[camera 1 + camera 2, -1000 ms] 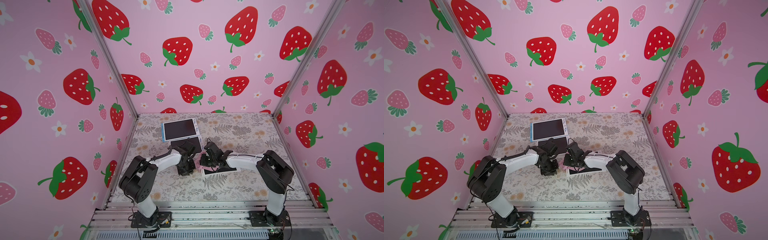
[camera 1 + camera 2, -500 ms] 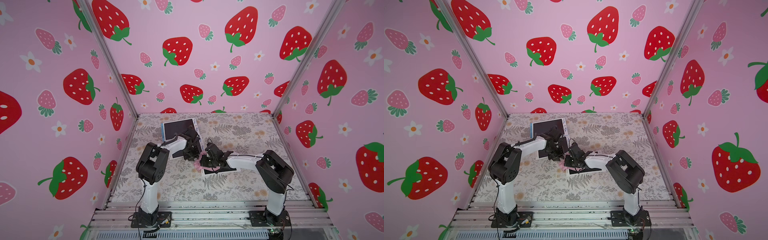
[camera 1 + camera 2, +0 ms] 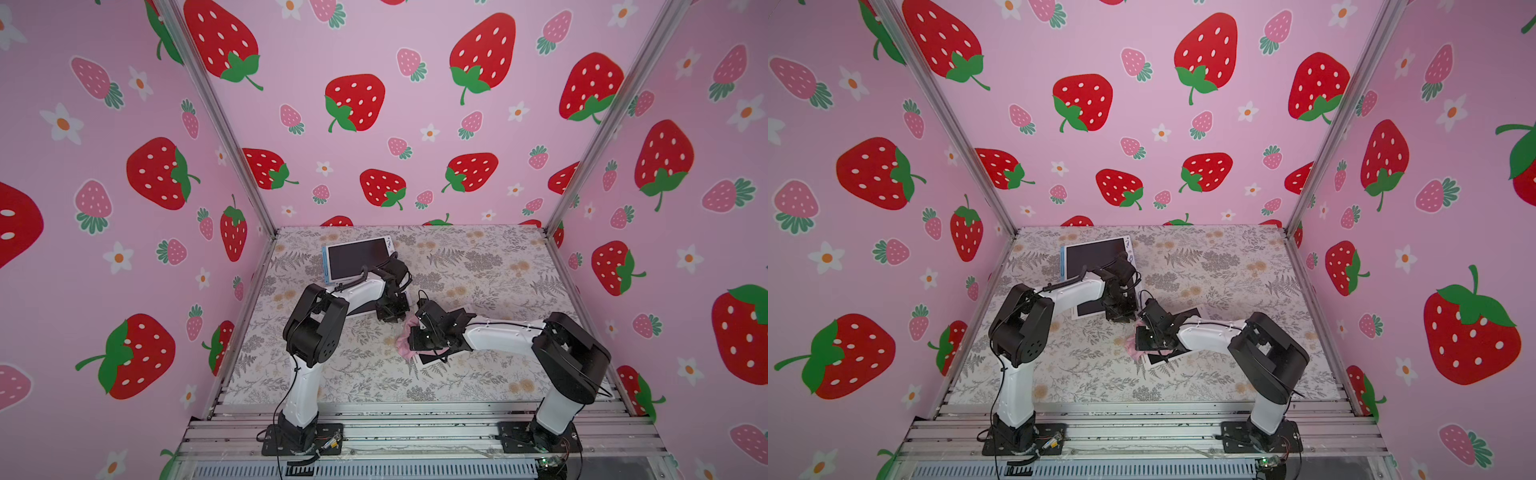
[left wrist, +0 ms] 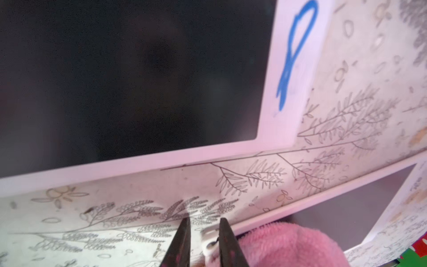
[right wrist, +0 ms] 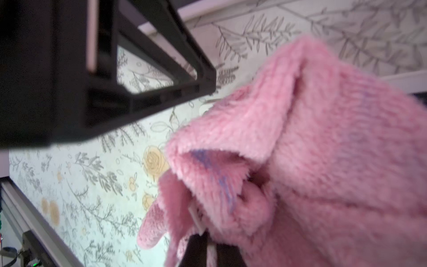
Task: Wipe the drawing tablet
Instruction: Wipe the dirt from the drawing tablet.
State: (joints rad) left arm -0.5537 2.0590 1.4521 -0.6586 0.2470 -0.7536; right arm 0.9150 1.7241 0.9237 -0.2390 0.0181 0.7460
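Three drawing tablets with dark screens and white frames lie on the flowered table. My left gripper [image 4: 203, 222] [image 3: 390, 312] [image 3: 1121, 316] points down between the middle tablet [image 4: 138, 76] [image 3: 1096, 309], whose frame carries a blue scribble [image 4: 295, 53], and the front tablet [image 4: 346, 208] [image 3: 432, 358] [image 3: 1160, 358]. It is narrowly open, and a white corner of the front tablet sits between its fingers. My right gripper [image 5: 211, 248] [image 3: 415, 340] is shut on a fluffy pink cloth [image 5: 312, 143] [image 3: 404, 344] [image 3: 1132, 345] [image 4: 288, 245] with bluish stains, bunched at that tablet's edge.
The rear tablet [image 3: 357, 259] [image 3: 1094, 257] with a blue side lies near the back wall. Both arms meet at mid-table, and the left gripper's black body [image 5: 69, 69] hangs just beside the cloth. Strawberry walls and metal posts enclose the table; a rail [image 3: 415, 428] runs along the front.
My left gripper swung back towards the rear tablets, then came down again next to the cloth. Its jaws widened and narrowed again. The right arm and cloth shifted a little towards the front.
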